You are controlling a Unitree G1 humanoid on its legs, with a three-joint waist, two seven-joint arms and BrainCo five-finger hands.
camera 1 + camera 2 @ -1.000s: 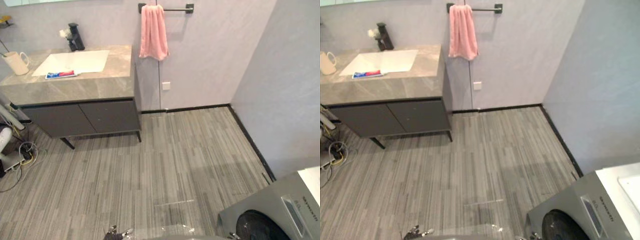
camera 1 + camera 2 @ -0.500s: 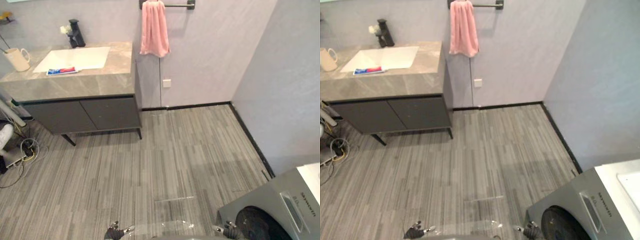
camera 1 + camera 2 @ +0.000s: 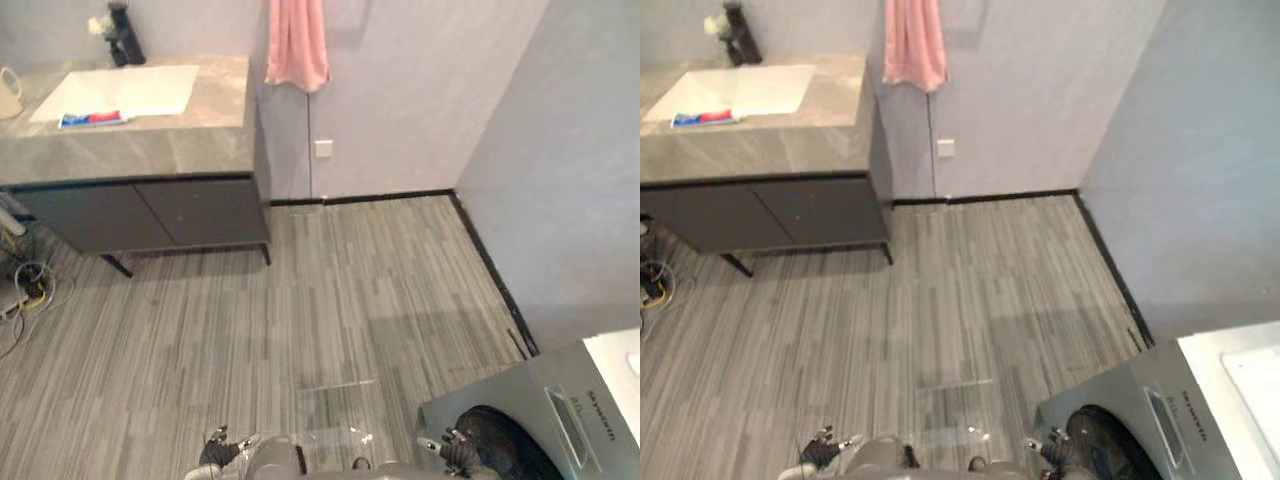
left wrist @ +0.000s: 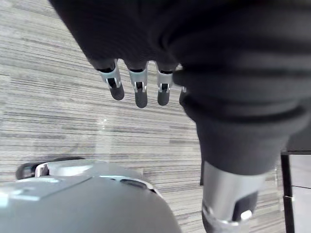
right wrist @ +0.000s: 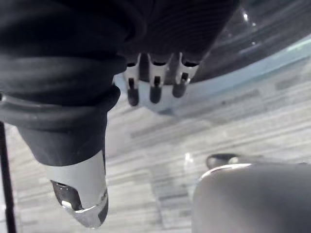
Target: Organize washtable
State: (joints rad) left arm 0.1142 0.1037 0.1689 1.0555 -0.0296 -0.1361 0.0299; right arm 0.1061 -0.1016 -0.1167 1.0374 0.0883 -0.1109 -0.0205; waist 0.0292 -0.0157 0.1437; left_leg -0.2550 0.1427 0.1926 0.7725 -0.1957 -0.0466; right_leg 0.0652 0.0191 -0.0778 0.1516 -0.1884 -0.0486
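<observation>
The washtable (image 3: 180, 150) is a grey stone counter on a dark cabinet, far off at the upper left. Its white sink (image 3: 120, 92) has a black faucet (image 3: 124, 30) behind it. A red, white and blue toothpaste tube (image 3: 92, 119) lies on the counter in front of the sink, and a cream cup (image 3: 8, 92) stands at the counter's left end. My left hand (image 3: 214, 452) and right hand (image 3: 456, 450) hang low over the floor, far from the counter. In the wrist views the left hand's fingers (image 4: 139, 92) and the right hand's fingers (image 5: 154, 90) are relaxed and hold nothing.
A pink towel (image 3: 297, 45) hangs on the wall right of the counter. A grey washing machine (image 3: 570, 415) stands at the lower right, close to my right hand. Loose cables (image 3: 25, 280) lie on the wood-look floor (image 3: 330, 300) left of the cabinet.
The whole picture has shifted, so the camera has moved: the washtable sits higher and further left. Both hands show a little more at the bottom edge.
</observation>
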